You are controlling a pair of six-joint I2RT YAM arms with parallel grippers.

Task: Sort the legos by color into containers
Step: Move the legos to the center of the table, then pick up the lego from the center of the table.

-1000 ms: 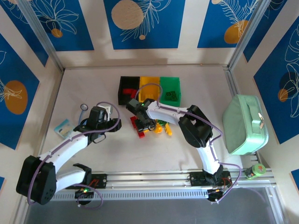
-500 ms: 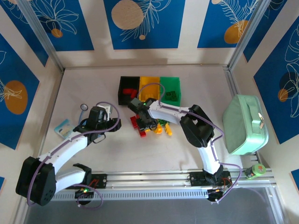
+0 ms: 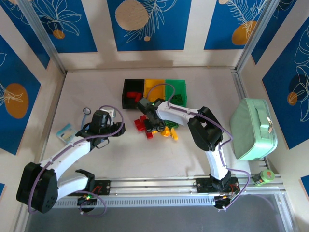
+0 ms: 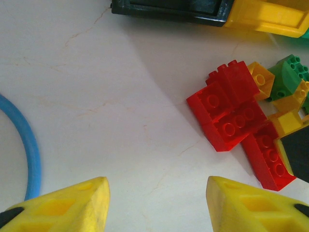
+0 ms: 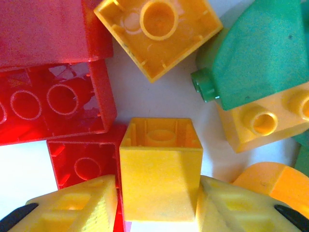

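One yellow brick (image 5: 160, 169) stands between the right fingers (image 5: 72, 205), now shifted up-frame toward the yellow bin (image 3: 152, 86); left fingers (image 4: 63, 205) spread.

1. My right gripper (image 5: 157, 186) is hemmed in: red bricks (image 5: 58, 106) hard on my left, a green brick (image 5: 260, 53) and orange bricks (image 5: 260, 121) on my right, a yellow brick (image 5: 161, 164) between my fingers, not yet gripped.
2. My left gripper (image 4: 157, 186), jaws apart, faces bare table (image 4: 96, 96).
3. A blue ring (image 4: 30, 145) borders its left; the black bin (image 4: 169, 10) walls the far side.
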